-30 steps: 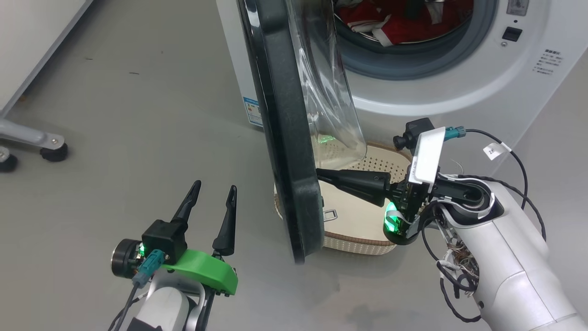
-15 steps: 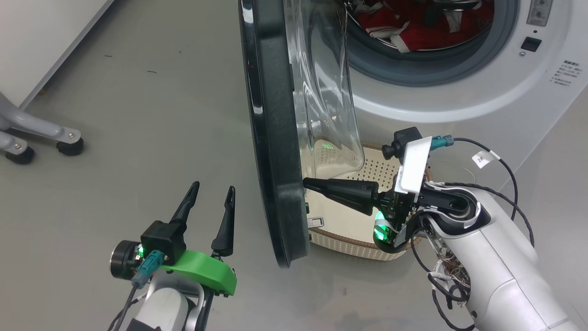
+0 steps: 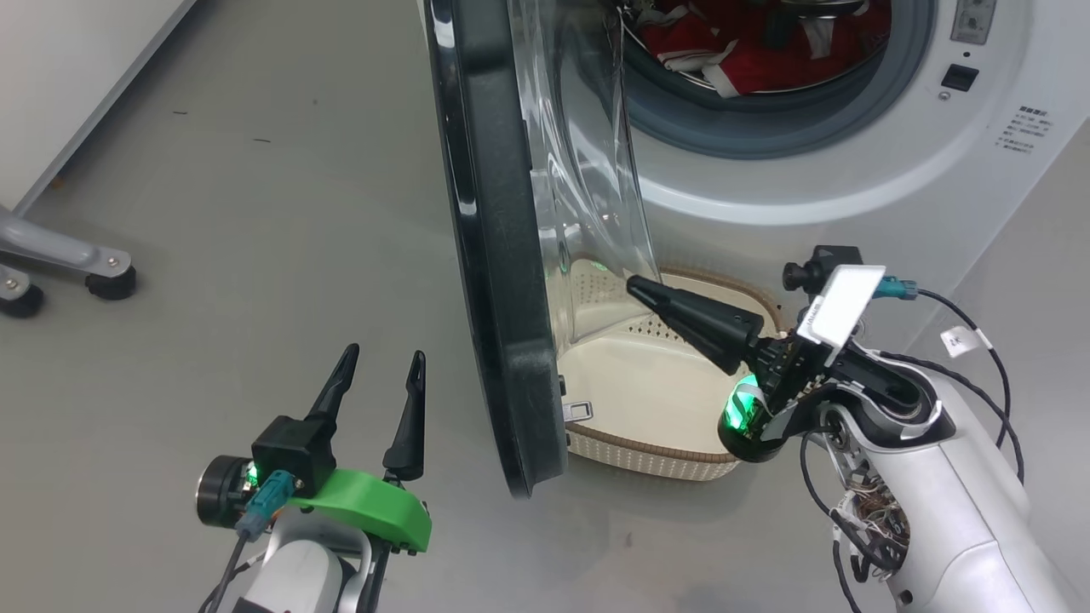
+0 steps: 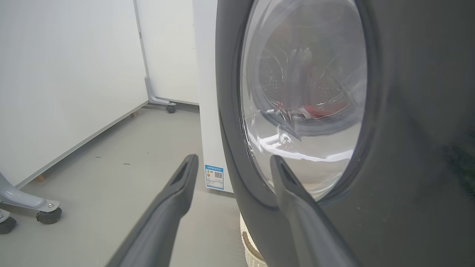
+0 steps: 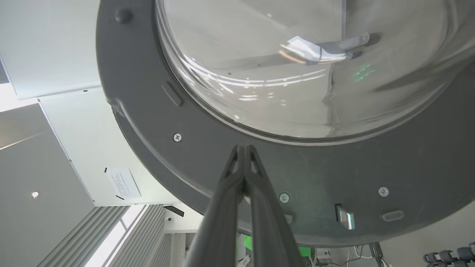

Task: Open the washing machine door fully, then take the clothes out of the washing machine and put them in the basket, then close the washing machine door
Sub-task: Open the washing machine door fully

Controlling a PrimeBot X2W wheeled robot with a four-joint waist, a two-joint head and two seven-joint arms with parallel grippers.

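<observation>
In the head view the washing machine door [image 3: 490, 255] stands swung out, nearly edge-on, running from the top centre down to the lower middle of the frame. Its glass bowl [image 3: 596, 170] bulges to the right, toward the washing machine [image 3: 851, 187] at the upper right.

The right gripper [image 3: 634, 286] reaches in from the lower right. Its two fingers are pressed together with nothing between them. The tip is at the lower edge of the glass, on the door's inner side and above the basket [image 3: 656, 449]. In the right wrist view the closed tip [image 5: 243, 147] lies over the door's [image 5: 334, 178] dark inner ring just under the glass; whether it touches is unclear.

The left gripper [image 3: 383, 353], at the lower left, has its fingers spread wide and empty, clear of the door's outer face. In the left wrist view those fingers [image 4: 233, 159] point at the door [image 4: 408, 111], which fills the right side.

The clothes [image 3: 766, 42] lie in the drum at the top edge.
</observation>
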